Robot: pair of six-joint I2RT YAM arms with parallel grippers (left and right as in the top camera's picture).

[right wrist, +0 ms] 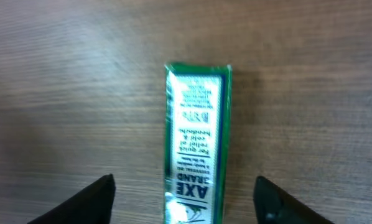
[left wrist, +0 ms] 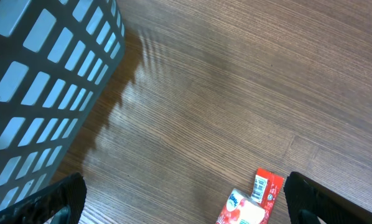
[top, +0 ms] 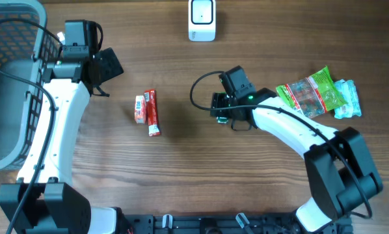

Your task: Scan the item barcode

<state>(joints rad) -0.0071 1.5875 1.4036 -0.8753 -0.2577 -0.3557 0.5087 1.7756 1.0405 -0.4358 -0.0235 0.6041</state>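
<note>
Right claw [right wrist: 185, 183]: released. The fingers [right wrist: 96, 199] stand on either side of the box, with bare wood showing in both gaps and no contact.
Task item: green Axe Brand box [right wrist: 197, 137]. It looks to be lying flat on the bench [top: 181, 169], lengthwise between the right claw's fingers.
Box face: white label with dark print, upside down in the right wrist view. The print is clear enough to tell that no barcode shows on it.
Box in overhead: partly hidden under the right claw, which sits right of bench centre.
Scanner: white scanner [top: 201, 19] at the far edge of the bench, well apart from the right claw.
Left claw [left wrist: 185, 186]: released, fingers spread wide over the wood, just beside the grey mesh basket [left wrist: 43, 81].
Near left claw: red sachet [left wrist: 267, 186] with a barcode patch facing up, touching a red-and-white pouch [left wrist: 239, 211]. Both lie on the bench close to the claw's right finger.
Far right of bench: green snack bag [top: 311, 92] overlapping a teal packet [top: 348, 99], beside the right arm.
</note>
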